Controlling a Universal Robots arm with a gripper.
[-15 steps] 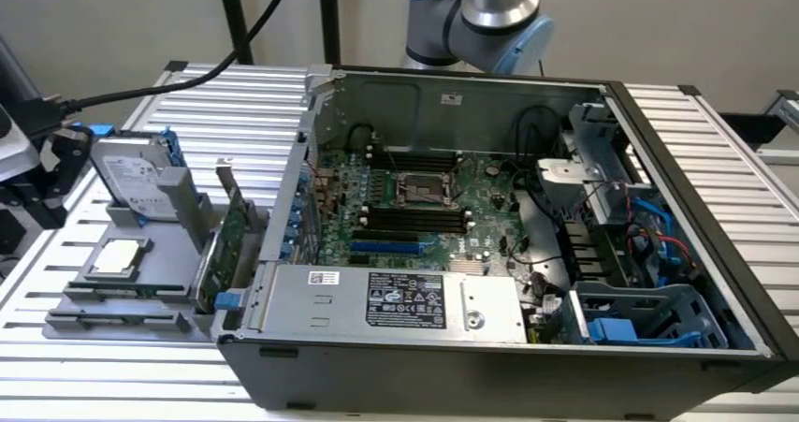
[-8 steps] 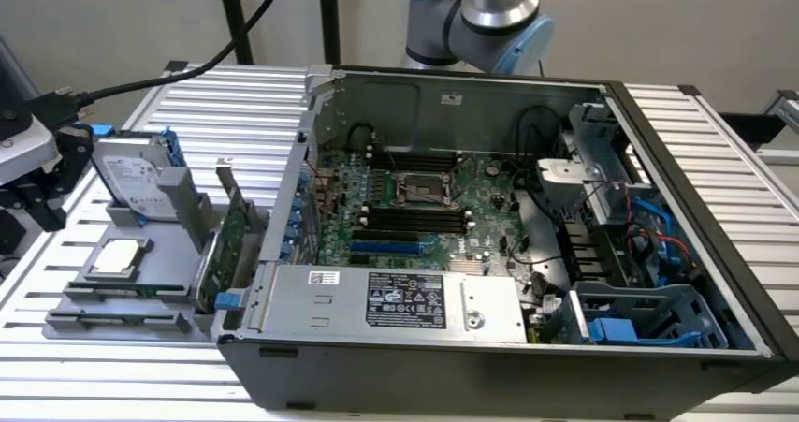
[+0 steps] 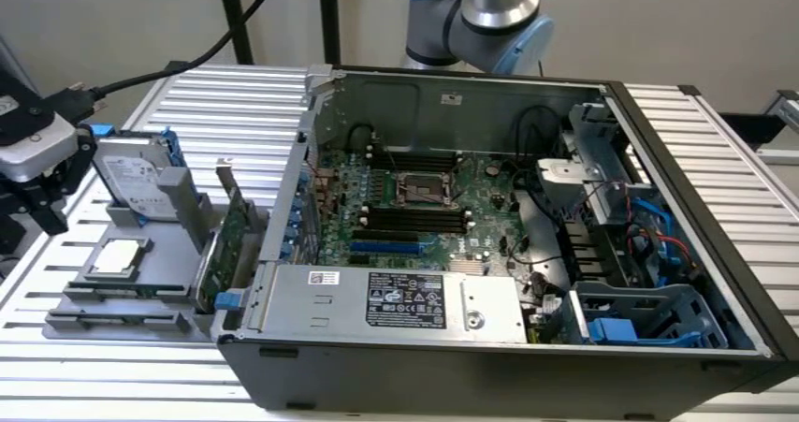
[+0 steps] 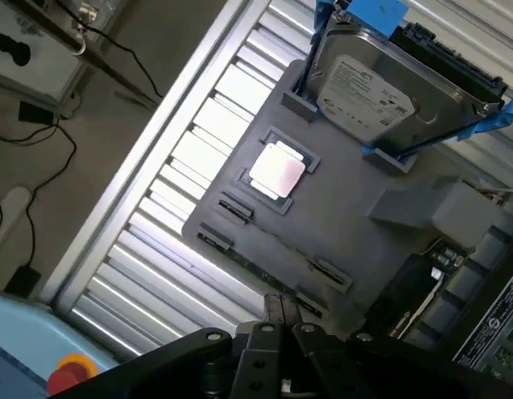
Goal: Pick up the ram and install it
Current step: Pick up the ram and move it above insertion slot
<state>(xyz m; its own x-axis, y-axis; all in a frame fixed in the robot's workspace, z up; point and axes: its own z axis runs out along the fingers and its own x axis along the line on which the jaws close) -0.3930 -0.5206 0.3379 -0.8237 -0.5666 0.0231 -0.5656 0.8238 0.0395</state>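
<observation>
The ram [image 4: 265, 268] lies on edge as a thin green strip in a slot along the front edge of the grey holder tray [image 4: 347, 208], between small clips. My gripper [image 4: 281, 309] hovers above and just off that edge of the tray, fingers together with nothing between them. In the exterior view the gripper [image 3: 37, 211] hangs at the far left, above the corner of the tray [image 3: 75, 327]. The open computer case [image 3: 500, 338] stands at the exterior view's right, with dark memory slots [image 3: 413, 218] on its motherboard.
The tray also carries a square silver processor [image 4: 278, 171], a hard drive [image 4: 389, 83] in blue rails, and a tall green expansion card [image 3: 223, 244] next to the case wall. A ribbed metal table [image 3: 225, 94] lies underneath. The floor and cables lie beyond its edge.
</observation>
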